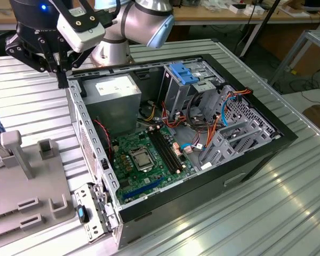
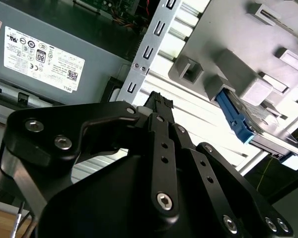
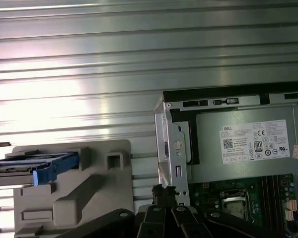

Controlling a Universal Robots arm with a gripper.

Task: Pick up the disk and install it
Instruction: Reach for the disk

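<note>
My one claw [image 3: 164, 190], closed on nothing, hangs over the corner of the open computer case [image 3: 165, 130] nearest its power supply [image 3: 238, 148]. The single disk [image 3: 43, 166] lies well apart, outside the case, in a grey holder [image 3: 92, 196] on the tabletop [image 3: 139, 49].

Matt black metal gripper [image 2: 159, 103], studded with bright bolts, over a ribbed, glossy metal table [image 3: 139, 49]. Near it, the disk [image 3: 44, 166] shows shiny blue plastic rails on a matt grey plastic holder [image 3: 89, 198]. The smooth grey metal power-supply box [image 3: 208, 163] bears a white paper label [image 3: 256, 141].
</note>
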